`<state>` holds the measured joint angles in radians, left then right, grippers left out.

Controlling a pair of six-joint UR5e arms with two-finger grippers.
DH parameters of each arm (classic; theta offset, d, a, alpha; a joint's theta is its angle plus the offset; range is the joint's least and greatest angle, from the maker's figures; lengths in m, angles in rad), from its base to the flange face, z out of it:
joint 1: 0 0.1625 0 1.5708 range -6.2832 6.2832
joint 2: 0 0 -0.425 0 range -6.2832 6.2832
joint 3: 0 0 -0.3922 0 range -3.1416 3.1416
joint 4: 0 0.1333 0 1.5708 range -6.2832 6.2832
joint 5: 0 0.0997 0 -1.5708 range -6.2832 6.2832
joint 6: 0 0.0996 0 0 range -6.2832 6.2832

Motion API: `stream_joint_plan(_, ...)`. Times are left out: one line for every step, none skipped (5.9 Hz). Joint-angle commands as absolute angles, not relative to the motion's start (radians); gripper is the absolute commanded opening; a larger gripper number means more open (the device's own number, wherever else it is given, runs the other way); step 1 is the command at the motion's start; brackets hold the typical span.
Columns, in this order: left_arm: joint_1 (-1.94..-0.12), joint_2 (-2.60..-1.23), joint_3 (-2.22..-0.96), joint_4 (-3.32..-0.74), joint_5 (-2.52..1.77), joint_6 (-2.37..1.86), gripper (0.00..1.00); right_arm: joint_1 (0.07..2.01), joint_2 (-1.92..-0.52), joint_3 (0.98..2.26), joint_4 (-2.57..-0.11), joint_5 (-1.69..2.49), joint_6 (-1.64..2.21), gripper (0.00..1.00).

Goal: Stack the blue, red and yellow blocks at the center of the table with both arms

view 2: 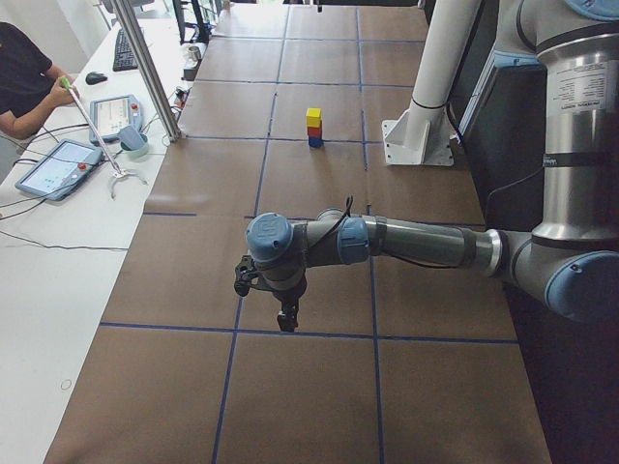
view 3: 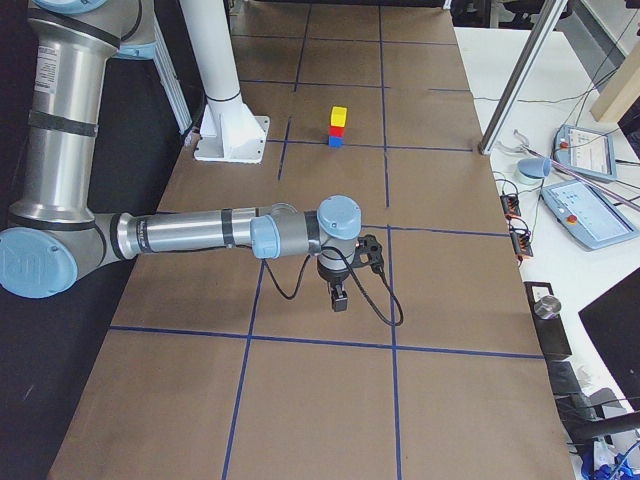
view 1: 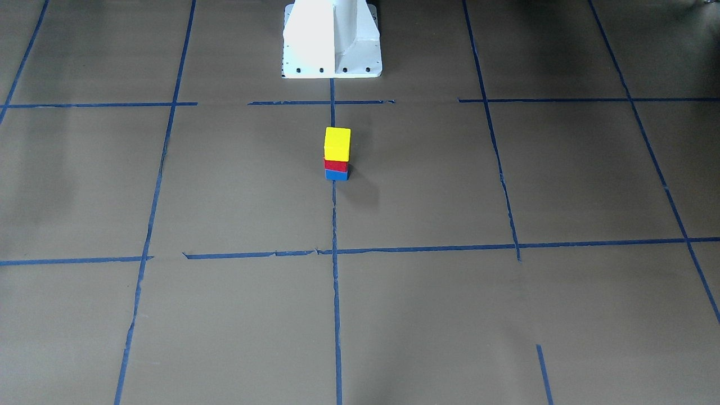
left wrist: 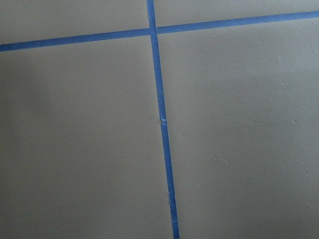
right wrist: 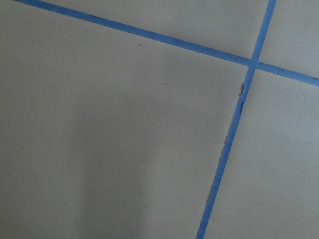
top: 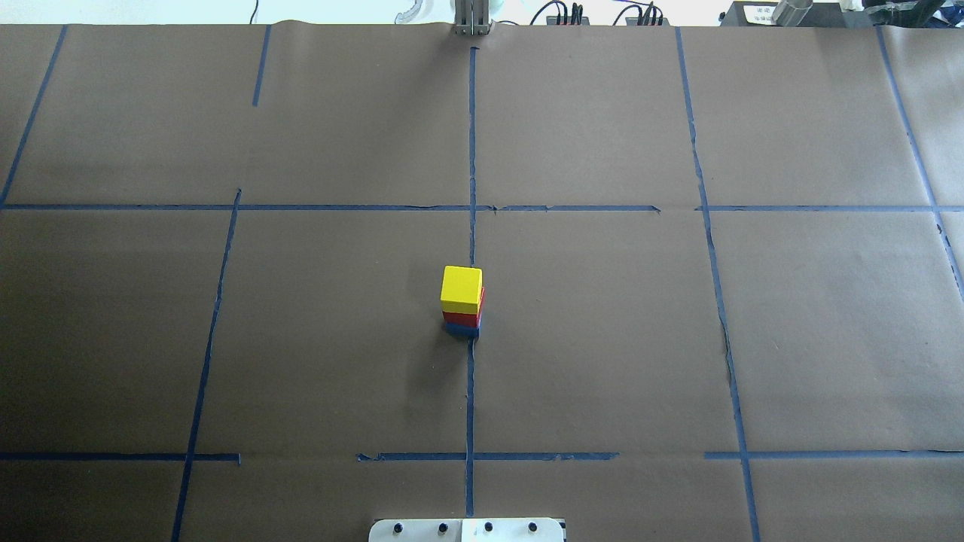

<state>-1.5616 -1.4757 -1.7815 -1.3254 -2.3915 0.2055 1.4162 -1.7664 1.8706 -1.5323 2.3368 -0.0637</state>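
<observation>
A stack of three blocks stands at the table's center: the yellow block [view 1: 337,143] on top, the red block [view 1: 336,165] in the middle, the blue block [view 1: 336,175] at the bottom. The stack also shows in the overhead view [top: 461,290] and small in both side views [view 2: 314,127] [view 3: 338,126]. My left gripper [view 2: 286,320] shows only in the exterior left view, far from the stack; I cannot tell if it is open or shut. My right gripper [view 3: 340,299] shows only in the exterior right view, also far from the stack; its state is unclear too.
Brown paper with blue tape lines [top: 471,150] covers the table. The robot's white base [view 1: 332,39] stands behind the stack. Operators' tablets [view 2: 53,164] and a desk lie beyond the table's far side. Both wrist views show only paper and tape.
</observation>
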Motion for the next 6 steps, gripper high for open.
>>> stream_joint_plan(-1.562,-1.476,-1.782,-1.325,-2.391,0.206,1.0,1.422,-1.77,1.873,-1.529,2.321,-0.049,1.0)
stream_joint_plan(-1.562,-1.477,-1.784,-1.325,-2.391,0.206,1.0,1.422,-1.772,1.871,-1.529,2.324,0.001,1.0)
stream_joint_plan(-1.562,-1.477,-1.79,-1.325,-2.391,0.204,1.0,1.422,-1.77,1.874,-1.526,2.327,0.046,1.0)
stream_joint_plan(-1.562,-1.479,-1.79,-1.327,-2.391,0.204,1.0,1.422,-1.77,1.875,-1.526,2.329,0.046,1.0)
stream_joint_plan(-1.562,-1.477,-1.787,-1.353,-2.39,0.203,1.0,1.422,-1.77,1.875,-1.526,2.338,0.049,1.0)
stream_joint_plan(-1.562,-1.479,-1.789,-1.359,-2.39,0.199,1.0,1.422,-1.77,1.871,-1.526,2.342,0.048,1.0)
